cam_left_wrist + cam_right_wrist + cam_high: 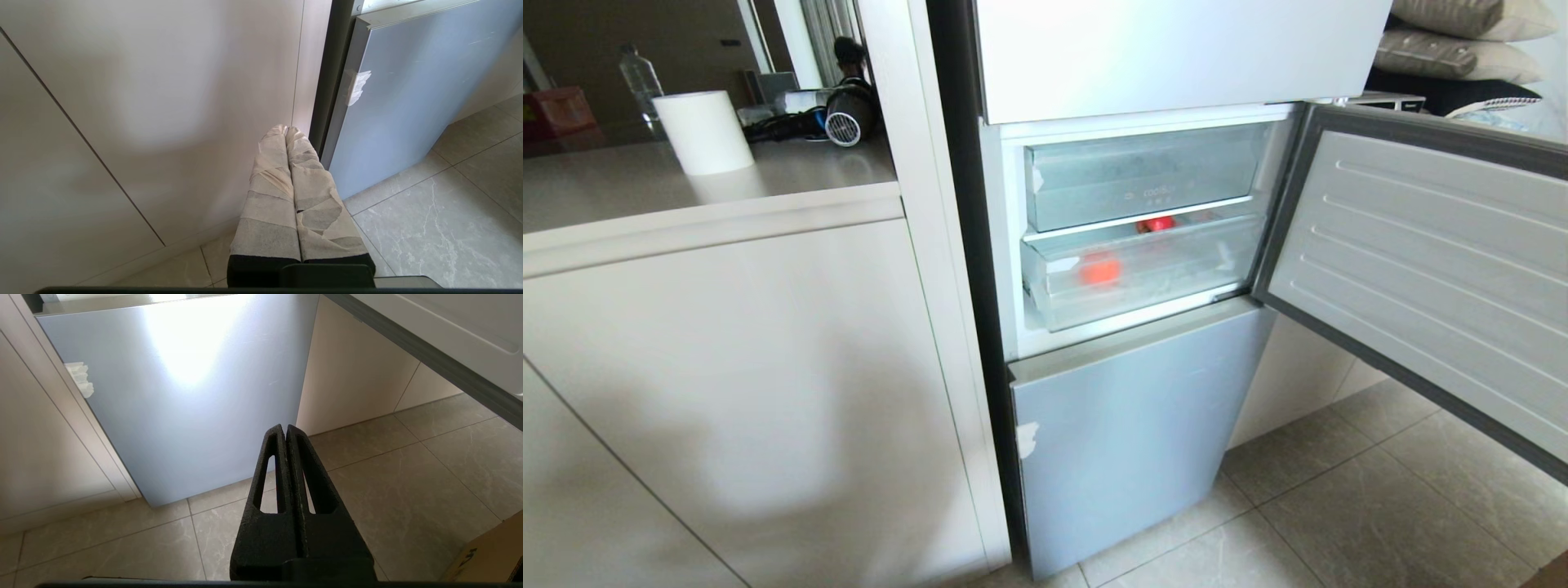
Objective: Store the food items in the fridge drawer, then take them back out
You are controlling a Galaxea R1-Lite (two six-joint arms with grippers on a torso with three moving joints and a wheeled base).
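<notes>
The fridge's middle compartment stands open in the head view. The fridge drawer [1168, 282], with its frosted front, sits inside it under a shorter clear-fronted bin [1143, 175]. A round red food item [1099, 268] shows blurred through the frosted front. A second red patch [1156, 223] shows in the gap above the drawer's rim. Neither arm is in the head view. My left gripper [286, 130], its fingers wrapped in pale tape, hangs shut and empty low before the cabinet. My right gripper [284, 428], black, hangs shut and empty before the lower door panel [184, 396].
The open fridge door [1421, 269] swings out to the right at chest height. A beige cabinet [727, 392] stands left of the fridge; its counter holds a paper roll [704, 131] and a hair dryer [849, 114]. A cardboard box [490, 555] sits on the tiled floor.
</notes>
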